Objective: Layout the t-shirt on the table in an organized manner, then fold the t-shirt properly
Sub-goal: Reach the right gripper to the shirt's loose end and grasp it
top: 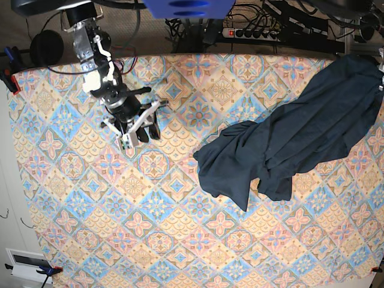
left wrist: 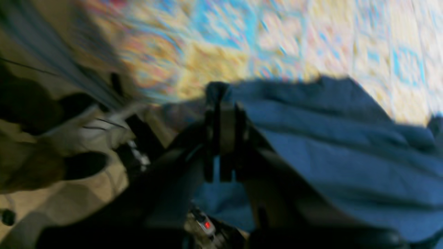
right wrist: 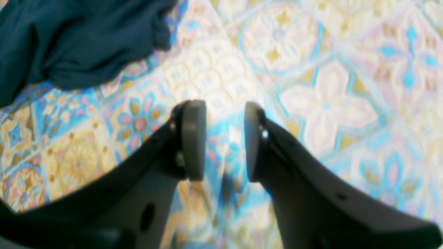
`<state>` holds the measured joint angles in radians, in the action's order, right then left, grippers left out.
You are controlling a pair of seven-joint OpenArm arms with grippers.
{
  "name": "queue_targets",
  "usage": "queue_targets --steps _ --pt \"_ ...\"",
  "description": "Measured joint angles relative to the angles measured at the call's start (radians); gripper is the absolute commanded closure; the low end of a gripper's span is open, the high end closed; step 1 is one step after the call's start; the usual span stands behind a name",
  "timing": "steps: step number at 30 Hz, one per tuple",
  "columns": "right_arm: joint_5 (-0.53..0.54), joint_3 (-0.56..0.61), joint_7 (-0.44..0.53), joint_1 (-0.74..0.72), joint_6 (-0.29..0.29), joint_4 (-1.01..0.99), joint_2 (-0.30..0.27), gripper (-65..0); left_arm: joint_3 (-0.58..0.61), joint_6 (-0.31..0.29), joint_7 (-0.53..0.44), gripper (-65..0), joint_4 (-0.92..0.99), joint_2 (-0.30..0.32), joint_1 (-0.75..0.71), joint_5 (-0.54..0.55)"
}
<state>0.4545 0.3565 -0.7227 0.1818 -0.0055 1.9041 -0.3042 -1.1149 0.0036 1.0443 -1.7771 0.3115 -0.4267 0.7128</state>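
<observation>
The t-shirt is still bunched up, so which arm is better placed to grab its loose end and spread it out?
Probably the right. The right gripper is open and empty over the table, beside the t-shirt's crumpled free end. The left gripper is already shut on the t-shirt's far end, so it looks committed.

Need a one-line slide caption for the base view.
Left gripper holds one end of the navy t-shirt at the table's far edge; right gripper hovers open and empty over the patterned cloth.

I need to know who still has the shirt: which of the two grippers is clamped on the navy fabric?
The left gripper: it is shut on the t-shirt at its raised far corner. The right gripper hangs open over bare table, apart from the cloth.
</observation>
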Motion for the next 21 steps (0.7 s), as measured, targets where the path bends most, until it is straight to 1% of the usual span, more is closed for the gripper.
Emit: queue_targets --steps 2,3,5,7,9,13,15,17,18,21 --pt "0.0 0.046 0.02 -0.074 0.001 -0.022 0.0 -18.1 0.023 0.0 0.002 0.0 0.0 -0.001 -0.001 0.0" --pt "0.002 0.069 0.03 -0.102 0.001 -0.036 0.0 -18.1 0.032 0.0 0.003 -1.8 0.0 -0.001 -0.004 -0.001" --pt "0.003 0.104 0.026 -0.129 0.0 -0.066 0.002 -18.1 0.044 0.001 0.004 -6.6 0.0 -0.001 -0.006 -0.005" --pt "0.004 0.148 0.002 -0.143 0.001 -0.112 0.002 -18.1 0.069 0.001 0.003 -12.5 0.0 0.001 -0.006 -0.004" --pt "0.003 0.188 -0.008 -0.187 0.002 -0.159 0.002 -17.9 0.095 0.0 0.004 -18.3 0.0 -0.001 -0.005 0.001" --pt "-0.001 0.24 0.019 -0.299 0.0 -0.23 0.011 -18.0 0.101 0.004 0.006 -24.5 -0.001 -0.031 -0.002 -0.006" --pt "-0.001 0.262 0.022 -0.33 -0.004 -0.262 0.034 -18.2 0.105 0.003 0.008 -25.8 -0.001 -0.045 -0.004 -0.004" --pt "0.003 0.295 0.008 -0.359 0.006 -0.304 0.043 -19.2 0.105 0.0 0.005 -25.8 -0.001 -0.061 -0.003 -0.004" --pt "0.007 0.311 0.003 -0.373 0.007 -0.325 0.048 -20.7 0.105 0.0 0.004 -25.8 -0.001 -0.071 -0.004 -0.003" --pt "0.003 0.364 0.007 -0.443 0.0 -0.384 0.066 -28.8 0.106 0.001 0.009 -25.8 -0.001 -0.091 -0.006 -0.005"
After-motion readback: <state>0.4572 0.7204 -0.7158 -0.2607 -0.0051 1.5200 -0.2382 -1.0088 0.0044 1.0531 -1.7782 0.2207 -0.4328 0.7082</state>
